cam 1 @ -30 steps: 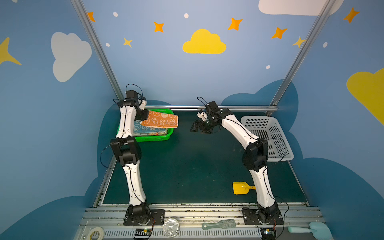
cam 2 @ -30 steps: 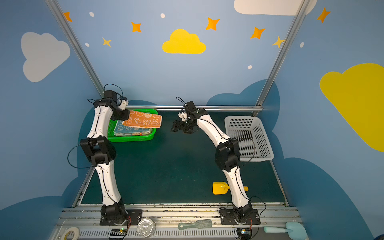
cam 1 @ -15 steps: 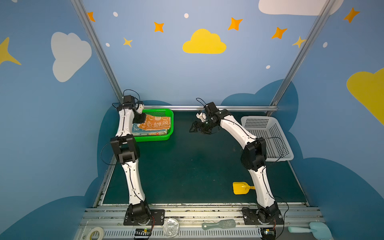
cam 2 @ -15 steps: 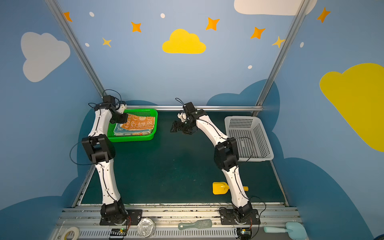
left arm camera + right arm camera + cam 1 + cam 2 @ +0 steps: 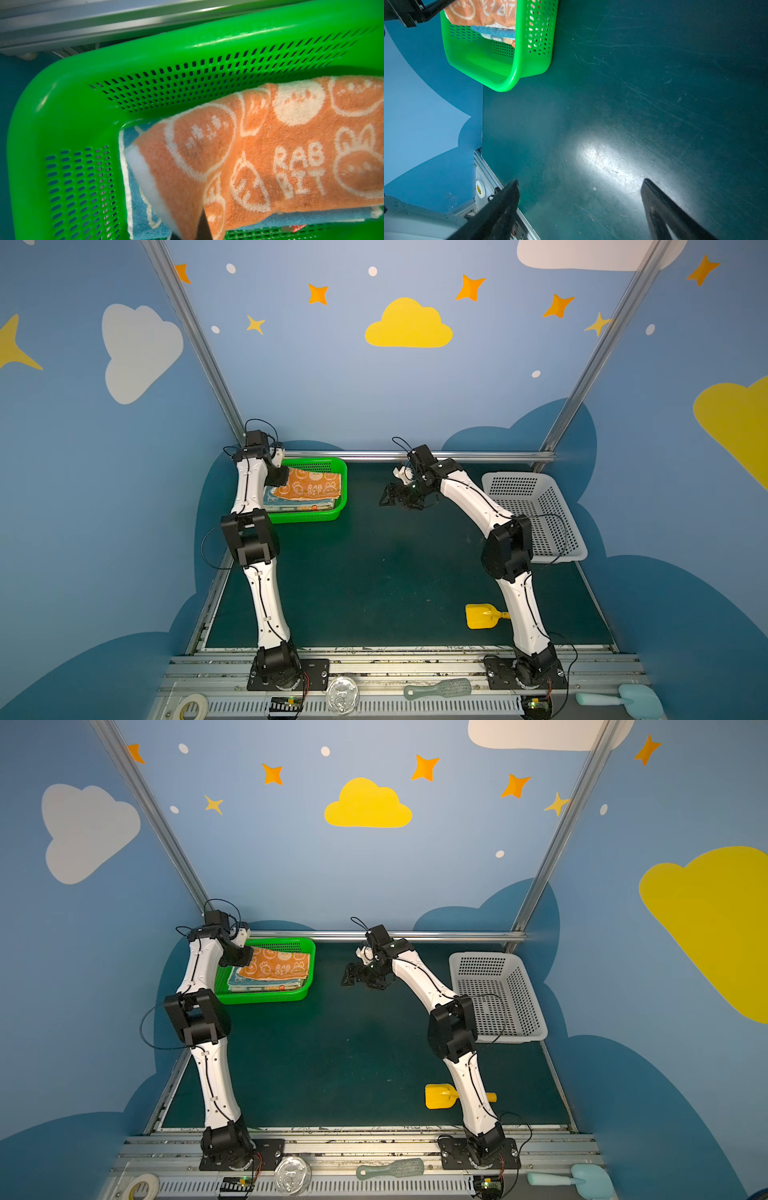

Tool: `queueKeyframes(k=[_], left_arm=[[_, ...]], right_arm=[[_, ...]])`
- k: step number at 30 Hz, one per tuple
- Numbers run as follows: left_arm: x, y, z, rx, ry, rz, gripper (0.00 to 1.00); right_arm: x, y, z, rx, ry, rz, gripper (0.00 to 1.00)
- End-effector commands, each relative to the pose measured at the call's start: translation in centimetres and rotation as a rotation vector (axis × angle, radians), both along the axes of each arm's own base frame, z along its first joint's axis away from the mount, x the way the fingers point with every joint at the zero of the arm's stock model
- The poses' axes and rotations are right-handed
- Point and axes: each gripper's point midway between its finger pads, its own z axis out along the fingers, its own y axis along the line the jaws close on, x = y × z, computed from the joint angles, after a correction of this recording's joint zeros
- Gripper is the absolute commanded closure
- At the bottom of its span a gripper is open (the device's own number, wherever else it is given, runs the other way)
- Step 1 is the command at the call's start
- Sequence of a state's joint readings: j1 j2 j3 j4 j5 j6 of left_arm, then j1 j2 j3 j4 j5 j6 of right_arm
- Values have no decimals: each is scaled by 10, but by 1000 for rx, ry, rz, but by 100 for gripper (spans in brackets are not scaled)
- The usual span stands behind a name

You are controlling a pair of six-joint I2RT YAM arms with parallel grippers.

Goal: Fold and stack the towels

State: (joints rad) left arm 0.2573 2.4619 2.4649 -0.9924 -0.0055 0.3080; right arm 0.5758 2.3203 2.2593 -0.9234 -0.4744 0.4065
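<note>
An orange towel (image 5: 312, 487) (image 5: 277, 967) printed with rabbits and "RABBIT" lies on top of a stack of folded towels (image 5: 299, 506) inside the green basket (image 5: 308, 517) (image 5: 266, 997) at the back left. My left gripper (image 5: 277, 477) (image 5: 199, 228) is shut on that towel's left corner (image 5: 270, 155), and cloth hides most of its fingers. A blue towel (image 5: 141, 207) shows underneath. My right gripper (image 5: 395, 499) (image 5: 579, 185) hangs open over the bare dark mat, to the right of the basket (image 5: 512, 74), holding nothing.
A white mesh basket (image 5: 536, 514) stands at the back right. A yellow scoop (image 5: 482, 616) lies on the mat near the right arm's base. On the front rail are a tape roll (image 5: 191, 705), a clear lid (image 5: 343, 693), a brush (image 5: 436, 689) and a teal spatula (image 5: 636, 699).
My left gripper has pulled the orange towel leftward and down, from over the basket's right rim onto the stack inside. The right gripper has barely moved.
</note>
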Motion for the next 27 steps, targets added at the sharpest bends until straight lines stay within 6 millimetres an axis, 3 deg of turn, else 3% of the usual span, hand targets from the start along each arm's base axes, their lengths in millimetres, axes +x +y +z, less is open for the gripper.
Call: queueKeyframes(k=[1, 15, 17, 19, 21, 22, 24, 27], left_arm=[[3, 15, -11, 43, 13, 22, 97], [1, 38, -42, 91, 71, 85, 94], [2, 43, -42, 108, 67, 112, 79], [5, 46, -38, 119, 53, 130, 70], [7, 46, -32, 124, 34, 149, 53], [8, 46, -28, 125, 23, 158, 39], [10, 43, -17, 116, 0, 166, 2], [11, 28, 6, 81, -39, 147, 0]], right_arm=[[0, -8, 13, -11, -17, -6, 9], [4, -13, 12, -25, -26, -20, 8], [4, -18, 16, -39, -37, -26, 8], [4, -23, 22, -56, -63, -20, 8], [5, -33, 28, -91, -94, -34, 8], [6, -40, 32, -119, -110, -52, 8], [9, -56, 38, -167, -136, -79, 8], [11, -94, 43, -274, -128, -180, 8]])
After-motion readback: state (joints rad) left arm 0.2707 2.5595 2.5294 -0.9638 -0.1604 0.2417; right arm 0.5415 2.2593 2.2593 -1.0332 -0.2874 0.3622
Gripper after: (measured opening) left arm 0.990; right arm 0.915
